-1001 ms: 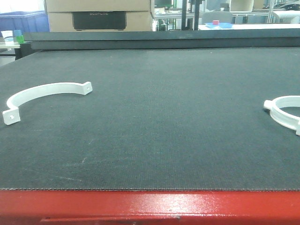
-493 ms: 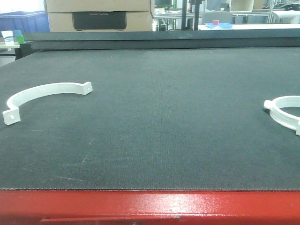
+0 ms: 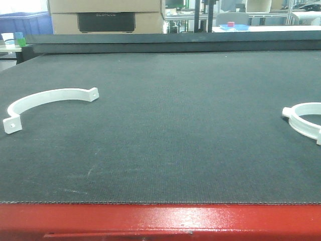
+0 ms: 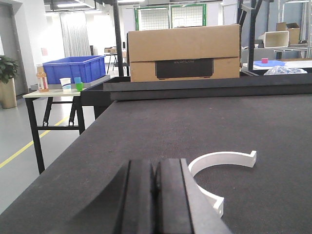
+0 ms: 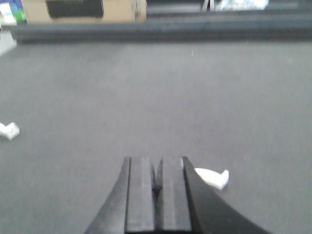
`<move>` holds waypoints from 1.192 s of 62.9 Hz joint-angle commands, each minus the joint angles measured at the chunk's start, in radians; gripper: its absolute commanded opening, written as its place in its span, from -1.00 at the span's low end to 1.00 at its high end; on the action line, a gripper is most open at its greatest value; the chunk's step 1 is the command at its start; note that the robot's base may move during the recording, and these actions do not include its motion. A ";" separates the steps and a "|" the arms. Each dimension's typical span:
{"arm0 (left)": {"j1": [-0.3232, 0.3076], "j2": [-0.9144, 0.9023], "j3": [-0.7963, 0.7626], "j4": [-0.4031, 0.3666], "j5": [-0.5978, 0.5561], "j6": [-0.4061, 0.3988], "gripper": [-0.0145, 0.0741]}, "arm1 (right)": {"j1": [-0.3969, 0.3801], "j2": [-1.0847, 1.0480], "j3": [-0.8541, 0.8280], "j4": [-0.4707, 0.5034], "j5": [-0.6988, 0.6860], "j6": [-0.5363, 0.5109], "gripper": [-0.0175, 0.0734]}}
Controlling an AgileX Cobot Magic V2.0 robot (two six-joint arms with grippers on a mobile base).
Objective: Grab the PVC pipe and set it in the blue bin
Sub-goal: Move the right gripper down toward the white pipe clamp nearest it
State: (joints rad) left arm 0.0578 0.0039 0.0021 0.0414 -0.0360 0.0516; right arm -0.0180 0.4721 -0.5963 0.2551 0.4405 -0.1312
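Observation:
A white half-ring PVC pipe clamp (image 3: 47,100) lies on the dark mat at the left; it also shows in the left wrist view (image 4: 219,168), just right of my left gripper (image 4: 156,183), which is shut and empty. A second white PVC ring (image 3: 305,120) lies at the right edge; one end of it (image 5: 212,177) shows just right of my right gripper (image 5: 157,183), which is shut and empty. The blue bin (image 4: 74,68) stands on a side table beyond the mat's far left corner; its edge shows in the front view (image 3: 25,22).
A cardboard box (image 4: 184,52) stands behind the mat's raised far edge (image 3: 170,41). Small cups and a bottle (image 4: 42,79) stand next to the bin. The table's red front edge (image 3: 160,221) runs along the bottom. The floor drops off left of the mat (image 4: 29,141).

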 commanded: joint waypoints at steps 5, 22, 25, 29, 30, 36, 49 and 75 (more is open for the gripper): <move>0.000 -0.004 -0.002 -0.005 -0.013 -0.004 -0.92 | 0.002 0.005 -0.010 -0.008 -0.081 -0.001 -0.97; 0.000 -0.004 -0.002 -0.005 -0.013 -0.004 -0.92 | 0.002 0.005 -0.010 -0.008 -0.060 -0.001 -0.97; 0.000 -0.004 -0.002 -0.005 -0.016 -0.004 -0.92 | 0.002 0.005 -0.010 -0.008 -0.060 -0.001 -0.97; 0.000 -0.004 -0.002 -0.005 -0.014 -0.004 -0.92 | 0.002 0.005 -0.010 -0.008 -0.068 -0.001 -0.97; 0.000 -0.004 -0.002 -0.005 -0.014 -0.004 -0.92 | 0.002 0.005 -0.010 -0.008 -0.070 -0.001 -0.97; 0.000 -0.004 -0.002 -0.005 -0.016 -0.004 -0.92 | 0.002 0.005 -0.010 -0.008 -0.070 -0.001 -0.97; 0.000 -0.004 -0.002 -0.034 -0.091 -0.004 -0.92 | 0.002 0.005 -0.010 -0.008 -0.068 -0.001 -0.97; 0.000 -0.004 -0.014 -0.315 -0.084 -0.033 -0.92 | 0.002 0.005 -0.010 -0.008 -0.052 -0.001 -0.97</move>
State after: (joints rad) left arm 0.0578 0.0039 0.0021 -0.2638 -0.1122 0.0256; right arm -0.0180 0.4721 -0.5970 0.2551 0.3969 -0.1312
